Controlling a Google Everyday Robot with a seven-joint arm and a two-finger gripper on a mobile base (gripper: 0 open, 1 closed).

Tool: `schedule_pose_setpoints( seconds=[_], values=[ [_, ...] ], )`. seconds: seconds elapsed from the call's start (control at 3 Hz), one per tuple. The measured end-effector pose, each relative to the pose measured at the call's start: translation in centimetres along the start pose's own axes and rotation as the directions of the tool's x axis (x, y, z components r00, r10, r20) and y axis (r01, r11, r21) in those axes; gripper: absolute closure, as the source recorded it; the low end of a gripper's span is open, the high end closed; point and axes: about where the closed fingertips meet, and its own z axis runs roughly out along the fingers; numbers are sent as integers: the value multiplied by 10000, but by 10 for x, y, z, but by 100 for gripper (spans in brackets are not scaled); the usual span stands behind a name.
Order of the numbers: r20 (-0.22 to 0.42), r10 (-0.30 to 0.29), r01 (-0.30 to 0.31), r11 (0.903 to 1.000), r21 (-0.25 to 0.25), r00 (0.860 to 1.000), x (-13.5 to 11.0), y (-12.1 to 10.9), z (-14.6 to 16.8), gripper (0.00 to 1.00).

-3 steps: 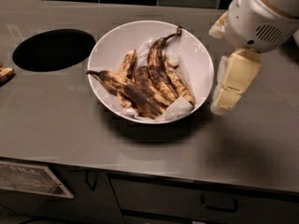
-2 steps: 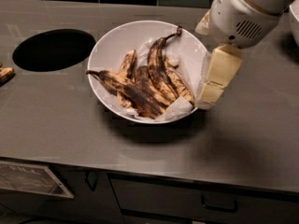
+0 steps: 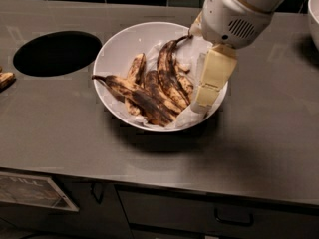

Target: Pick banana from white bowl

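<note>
- While the hand (image 3: 204,96) hangs over the right side of the white bowl (image 3: 128,40), the step in hand reads as the approach. The banana (image 3: 137,97) lies in the bowl, apart from the hand, so no grasp has been made.
- Whether the hand is open or closed cannot be told from this view. It shows as one cream slab pointing down, with its tip just above the crumpled paper lining (image 3: 185,117) near the bowl's right rim.
- The banana is the longest, darkest one. It lies slantwise across the front-left of the bowl, its thin straight stem reaching toward the left rim and its far end near the bowl's front middle.
- The banana lies to the hand's left, with a curved banana (image 3: 167,69) with a hooked stem and some shorter fruit between them.
- My judgement is that the next move calls for shifting the hand leftward over the pile, then turning it to straddle the long banana's body and lowering it.
- The fruit looks soft and overripe, so a hard squeeze could crush it.
- The bowl stands on a grey desk (image 3: 269,133), with a dark round hole (image 3: 57,53) to its left.
</note>
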Motion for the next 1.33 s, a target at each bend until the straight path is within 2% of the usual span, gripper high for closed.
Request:
schedule_pose_setpoints(
  seconds=[0.33,0.67,1.0,1.33],
  values=[
    [536,-203,219,9993,-308,9984,-27,3,17,0],
    [1150,-73,157,9972,-725,9933,-56,7,35,0],
    [1484,315,-158,9943,-1055,9884,-77,12,50,0],
    [1475,888,-727,9911,-1114,9851,-85,16,61,0]
  ],
)
